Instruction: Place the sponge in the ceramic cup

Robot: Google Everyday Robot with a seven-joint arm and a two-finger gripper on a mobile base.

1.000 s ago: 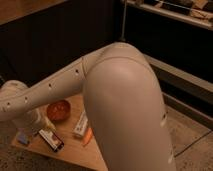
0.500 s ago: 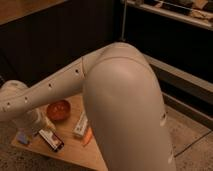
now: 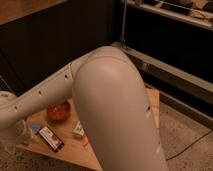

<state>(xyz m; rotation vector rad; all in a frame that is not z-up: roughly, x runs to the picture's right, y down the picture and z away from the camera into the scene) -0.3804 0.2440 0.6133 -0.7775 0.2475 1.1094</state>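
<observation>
On the table (image 3: 154, 107), the bowl (image 3: 58, 111) sits toward the left end. The packet (image 3: 51, 138) lies in front of the bowl and the sponge (image 3: 34, 128) front-left of it. The gripper (image 3: 19, 137) hangs farther left of the bowl, just beside the sponge.

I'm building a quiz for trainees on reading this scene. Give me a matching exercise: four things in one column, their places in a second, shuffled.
Things
1. orange-red bowl
2. black-and-red packet
3. gripper
4. metal rack

Places
A. behind the table, in the upper right of the view
B. on the table near its front edge, in front of the bowl
C. at the left edge of the view, over the table's left end
D. on the table, just below the white arm

Pairs: 1-D, 2-B, 3-C, 4-A
</observation>
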